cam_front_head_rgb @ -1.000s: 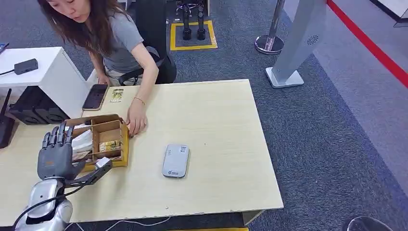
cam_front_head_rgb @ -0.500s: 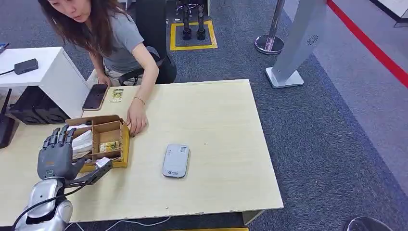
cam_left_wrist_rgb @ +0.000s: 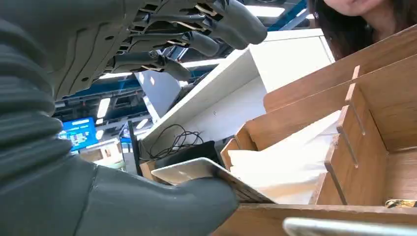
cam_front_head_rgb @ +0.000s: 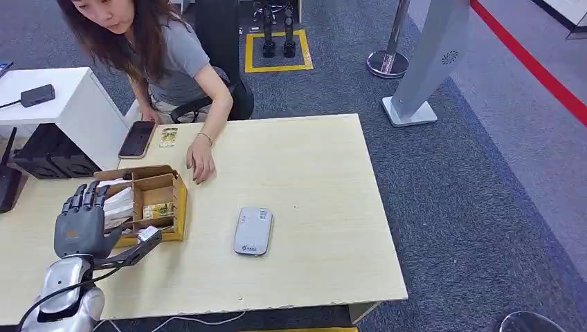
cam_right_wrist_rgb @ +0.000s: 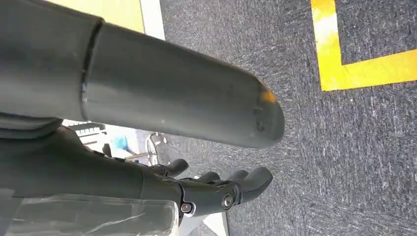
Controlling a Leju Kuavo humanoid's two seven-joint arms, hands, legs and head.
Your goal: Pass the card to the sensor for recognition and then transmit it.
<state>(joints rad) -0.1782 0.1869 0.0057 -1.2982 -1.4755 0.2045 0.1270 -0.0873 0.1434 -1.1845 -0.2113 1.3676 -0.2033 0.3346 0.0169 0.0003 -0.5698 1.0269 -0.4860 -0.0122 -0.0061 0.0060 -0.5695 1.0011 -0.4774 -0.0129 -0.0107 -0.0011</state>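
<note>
Your left hand (cam_front_head_rgb: 82, 225) sits lower left, fingers spread beside the box (cam_front_head_rgb: 160, 187) — probably lined up for a card (cam_front_head_rgb: 158, 209); sensor (cam_front_head_rgb: 253, 230) waits mid-table.

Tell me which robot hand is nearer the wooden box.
Left. The left robot hand is raised right beside the wooden box on the table. The right robot hand hangs over the carpet, away from the box.

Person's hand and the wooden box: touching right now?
Apart. In the head view the person's hand rests on the table, with a strip of bare tabletop between its fingers and the wooden box.
</note>
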